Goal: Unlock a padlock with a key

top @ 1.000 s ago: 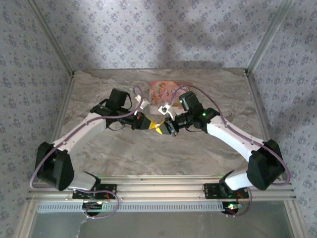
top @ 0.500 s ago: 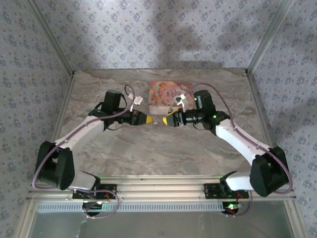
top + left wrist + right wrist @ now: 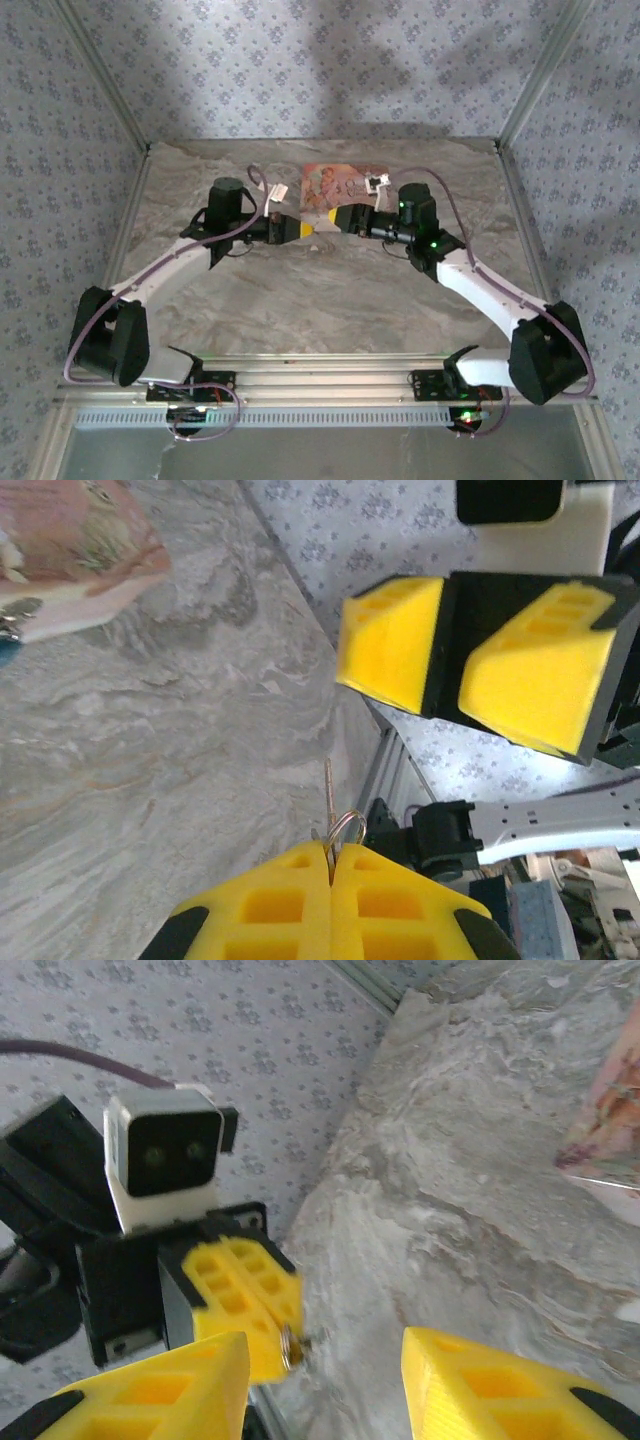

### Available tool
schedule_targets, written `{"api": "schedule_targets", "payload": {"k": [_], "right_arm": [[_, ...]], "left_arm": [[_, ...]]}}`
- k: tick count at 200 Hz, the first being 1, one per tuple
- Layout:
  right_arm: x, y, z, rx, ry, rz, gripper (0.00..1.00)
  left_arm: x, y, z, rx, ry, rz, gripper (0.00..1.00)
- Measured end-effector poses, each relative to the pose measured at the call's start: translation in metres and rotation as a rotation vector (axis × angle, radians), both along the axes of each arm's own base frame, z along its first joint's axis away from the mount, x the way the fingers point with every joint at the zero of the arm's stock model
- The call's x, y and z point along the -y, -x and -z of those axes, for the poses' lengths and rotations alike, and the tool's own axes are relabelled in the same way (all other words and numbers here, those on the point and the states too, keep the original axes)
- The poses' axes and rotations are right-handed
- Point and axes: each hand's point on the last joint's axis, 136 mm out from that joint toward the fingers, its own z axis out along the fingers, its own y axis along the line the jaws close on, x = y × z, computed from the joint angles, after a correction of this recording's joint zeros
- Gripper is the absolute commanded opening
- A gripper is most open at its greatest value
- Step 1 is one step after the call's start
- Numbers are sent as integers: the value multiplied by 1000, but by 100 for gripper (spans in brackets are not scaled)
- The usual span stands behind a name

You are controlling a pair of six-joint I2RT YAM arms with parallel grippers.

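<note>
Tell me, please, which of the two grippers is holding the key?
The left gripper: its yellow fingers are shut on the thin metal key, whereas the right gripper has its fingers wide apart, gripping nothing.

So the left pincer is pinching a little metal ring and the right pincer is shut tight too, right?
Not quite. The left pincer is pinching the little metal ring, but the right pincer is open: the right wrist view shows its yellow fingers spread wide apart.
</note>
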Motion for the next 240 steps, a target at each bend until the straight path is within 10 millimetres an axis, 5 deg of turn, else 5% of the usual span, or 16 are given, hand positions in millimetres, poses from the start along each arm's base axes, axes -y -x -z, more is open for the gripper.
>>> {"api": "schedule_targets", "payload": {"k": [44,98,168,197,220,240], "right_arm": [[-19,0,19,-92,-16,-25,34],[-23,3,17,-111,-30,-29,34],[-29,5,7,-99,-53,-43,0],[-29,5,4,-91,-56,-47,0],[-29,5,6,-99,-21,-41,0],[-29,2,6,-103,120,14,0]], "left_arm": [[6,9,-1,-3,7,36,0],[7,7,-4,5,8,32,0],[7,3,-9,18,9,22,0],[7,3,-8,17,6,18,0],[5,-1,-4,31,-24,-8,31],[0,-8,4,61,-82,-58,40]]}}
